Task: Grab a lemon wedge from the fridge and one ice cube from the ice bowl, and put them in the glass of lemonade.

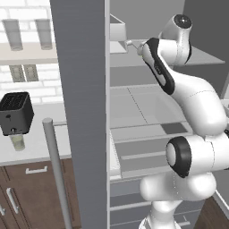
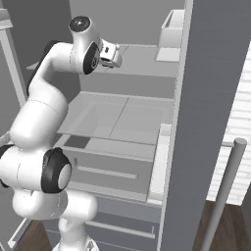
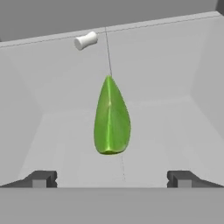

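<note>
From the left base view, my arm reaches up into the open fridge (image 1: 85, 112), my hand over its upper shelf (image 1: 205, 56). Out on the counter (image 1: 40, 147) to the left, the glass of lemonade (image 1: 18, 142) stands just in front of the black toaster (image 1: 16, 112).

From the right base view, my gripper (image 2: 113, 55) hangs above that same upper shelf, deep between the fridge walls; a white door bin (image 2: 170, 37) sits to its right.

In the hand view, my fingertips (image 3: 41, 178) stand spread wide, gripping nothing. The lemon wedge (image 3: 111, 117) lies on the grey shelf ahead, centred between them and apart from both. A small white peg (image 3: 86, 40) lies beyond it.
</note>
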